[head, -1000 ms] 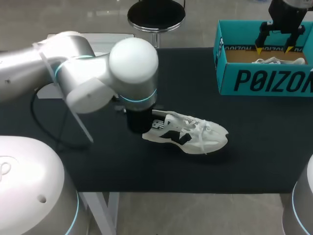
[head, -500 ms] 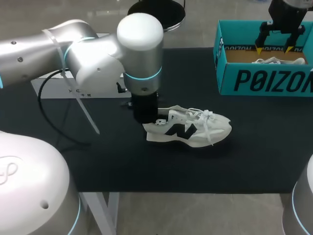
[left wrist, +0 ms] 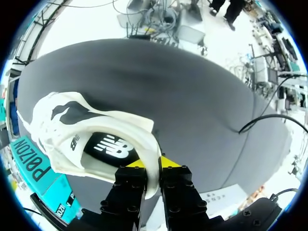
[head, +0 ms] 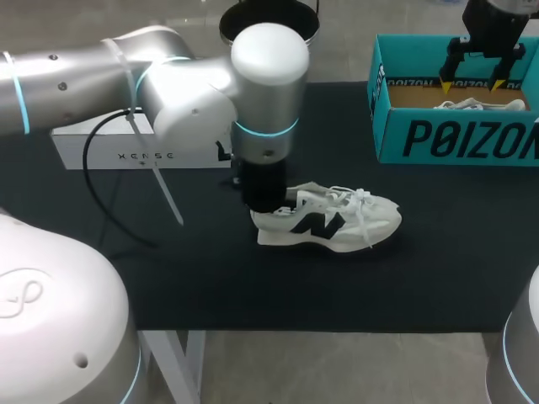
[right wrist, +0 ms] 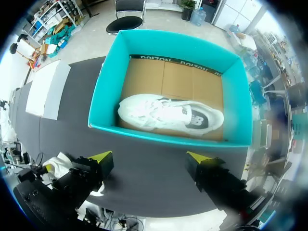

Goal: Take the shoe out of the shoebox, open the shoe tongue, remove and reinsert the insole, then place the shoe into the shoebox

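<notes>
A black desk (head: 438, 269) carries a white shoe (head: 337, 223) at the frame's centre, upright on its sole, toe pointing right. The left pincer (left wrist: 149, 163) pinches its heel collar — one finger inside, one outside. At upper right, the right pincer (head: 472, 84) hangs spread above the teal shoebox (head: 455, 139) — a second shoe (right wrist: 168, 113) lies inside

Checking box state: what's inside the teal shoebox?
A white lace-up sneaker lies on the brown floor of the teal cardboard shoebox. In the head view the front wall hides its lower part.
</notes>
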`<action>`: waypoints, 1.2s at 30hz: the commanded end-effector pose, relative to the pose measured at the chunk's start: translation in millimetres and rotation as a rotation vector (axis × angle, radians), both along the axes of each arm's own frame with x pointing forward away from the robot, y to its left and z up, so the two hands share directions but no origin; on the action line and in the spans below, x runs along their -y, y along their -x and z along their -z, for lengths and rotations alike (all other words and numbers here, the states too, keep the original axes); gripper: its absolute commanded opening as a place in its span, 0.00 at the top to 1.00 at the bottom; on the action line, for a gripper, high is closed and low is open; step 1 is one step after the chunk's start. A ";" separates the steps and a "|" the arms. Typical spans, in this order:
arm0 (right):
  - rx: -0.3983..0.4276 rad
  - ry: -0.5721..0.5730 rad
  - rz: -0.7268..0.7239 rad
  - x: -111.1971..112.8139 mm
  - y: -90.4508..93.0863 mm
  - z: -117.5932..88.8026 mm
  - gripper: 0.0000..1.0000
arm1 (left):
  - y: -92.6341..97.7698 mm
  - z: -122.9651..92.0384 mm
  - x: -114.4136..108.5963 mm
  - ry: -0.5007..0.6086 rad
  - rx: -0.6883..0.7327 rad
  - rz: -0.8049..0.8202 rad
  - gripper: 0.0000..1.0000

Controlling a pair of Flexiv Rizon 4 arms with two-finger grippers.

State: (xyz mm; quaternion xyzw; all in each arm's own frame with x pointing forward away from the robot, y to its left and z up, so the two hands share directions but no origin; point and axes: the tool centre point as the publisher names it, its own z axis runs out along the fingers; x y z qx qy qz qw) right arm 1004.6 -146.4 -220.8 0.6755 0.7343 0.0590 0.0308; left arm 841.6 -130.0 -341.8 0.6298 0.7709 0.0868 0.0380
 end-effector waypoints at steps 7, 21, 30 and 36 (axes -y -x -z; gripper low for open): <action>0.001 -0.001 0.000 0.0 0.0 0.5 0.00 | -2.2 6.0 8.4 -0.016 -0.028 0.004 0.00; 0.001 -0.001 0.000 0.0 0.0 0.5 0.00 | -0.5 -45.4 -9.6 0.171 0.004 0.004 0.00; 0.001 -0.001 0.000 0.0 0.0 0.5 0.00 | 11.9 -65.1 -63.0 0.501 -0.147 -0.048 0.00; 0.001 -0.001 0.000 0.0 0.0 0.5 0.00 | 30.8 -47.5 -109.7 0.727 -0.237 -0.149 0.00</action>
